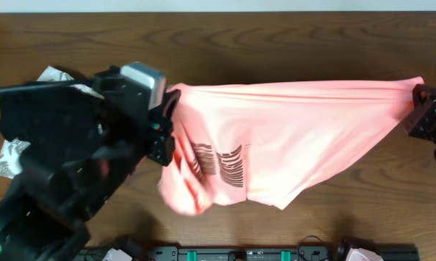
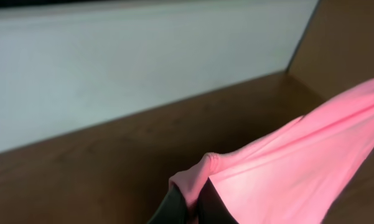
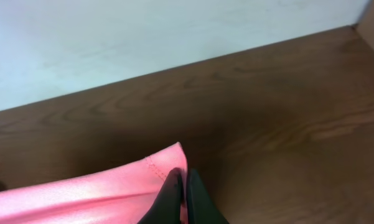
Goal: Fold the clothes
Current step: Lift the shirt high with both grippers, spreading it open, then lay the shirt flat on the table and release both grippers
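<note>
The salmon-pink T-shirt (image 1: 297, 138) is stretched taut above the table between both grippers, its bronze lettering (image 1: 218, 163) hanging at the lower left. My left gripper (image 1: 170, 101) is shut on the shirt's left corner; in the left wrist view the fingers (image 2: 196, 202) pinch a bunched fold of the pink fabric (image 2: 299, 168). My right gripper (image 1: 418, 98) is shut on the shirt's right corner; in the right wrist view the fingers (image 3: 182, 186) clamp its hemmed edge (image 3: 112, 190).
A black folded garment (image 1: 43, 123) and a white garment with grey leaf print (image 1: 11, 156) lie at the left, partly under my left arm. The brown wooden table (image 1: 276, 43) extends behind the shirt. A white wall (image 2: 143, 62) stands beyond the far edge.
</note>
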